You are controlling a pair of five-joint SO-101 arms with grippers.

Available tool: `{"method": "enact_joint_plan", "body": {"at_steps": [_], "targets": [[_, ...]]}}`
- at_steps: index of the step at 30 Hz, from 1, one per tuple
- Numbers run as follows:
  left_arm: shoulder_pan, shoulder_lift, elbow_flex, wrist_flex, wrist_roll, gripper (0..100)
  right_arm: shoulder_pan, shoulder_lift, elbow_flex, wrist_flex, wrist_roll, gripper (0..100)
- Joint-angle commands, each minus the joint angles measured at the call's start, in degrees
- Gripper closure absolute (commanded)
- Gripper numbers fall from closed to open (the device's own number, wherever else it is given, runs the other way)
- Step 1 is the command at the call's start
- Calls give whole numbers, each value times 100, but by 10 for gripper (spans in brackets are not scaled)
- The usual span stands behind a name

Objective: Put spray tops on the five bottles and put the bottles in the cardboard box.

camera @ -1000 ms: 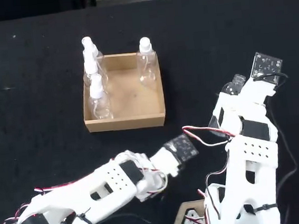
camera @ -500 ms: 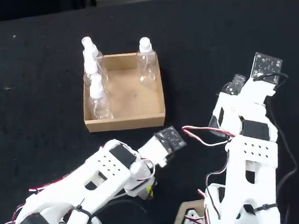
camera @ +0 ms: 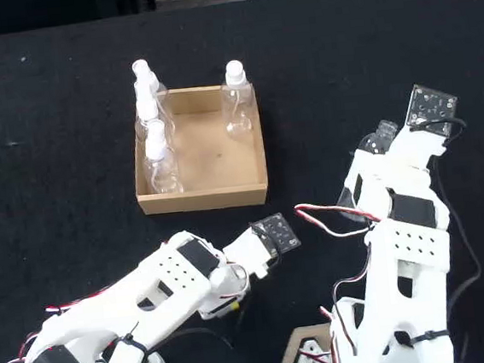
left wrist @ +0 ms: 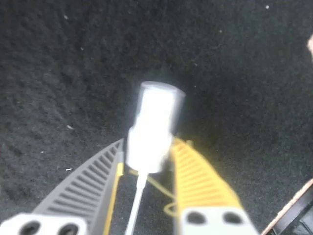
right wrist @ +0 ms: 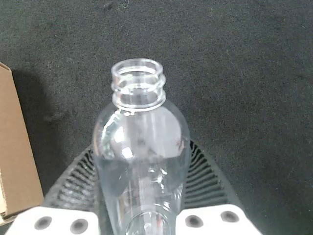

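A spray top point(left wrist: 154, 122) is pinched in the left gripper point(left wrist: 146, 147), its tube trailing back between the fingers, while the open-necked bottle point(right wrist: 139, 132) is clasped lengthwise in the right gripper point(right wrist: 142, 152), farther right in the overhead frame.

No writing, label or number can be read anywhere

Black cloth point(camera: 51, 71) is matt, coarse and flecked with lint. The box point(camera: 202, 199) is plain brown cardboard with a dull surface. The bottle point(right wrist: 142, 142) is clear, glossy plastic, and the spray top point(left wrist: 152, 122) is smooth white plastic. Ribbed plastic fingers point(left wrist: 90, 183), one grey and one yellow, tip the left gripper point(left wrist: 149, 147). The arms point(camera: 403, 252) are smooth white plastic.
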Motion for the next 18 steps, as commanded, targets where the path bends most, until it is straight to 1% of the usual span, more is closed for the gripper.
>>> {"method": "enact_joint_plan", "body": {"at_steps": [1,2,5,9,12,15,18], "targets": [[-136,-158,-136,448,-35,956,70,-224,-40,-105,-44,987],[-207,-281,-242,642,-35,973,62,-224,-40,-105,-44,987],[-593,-976,-585,1248,-53,970,53,-224,-40,-105,-44,987],[-1086,-2470,-1007,2145,-123,970,44,-207,-40,-105,-44,987],[-1393,-3508,-1279,2831,-325,970,44,-207,-40,-105,-44,987],[-1833,-4176,-1385,3138,-343,970,44,-207,-40,-105,-44,987],[-2554,-4659,-1420,3095,-325,970,35,-207,-40,-105,-44,987]]}}
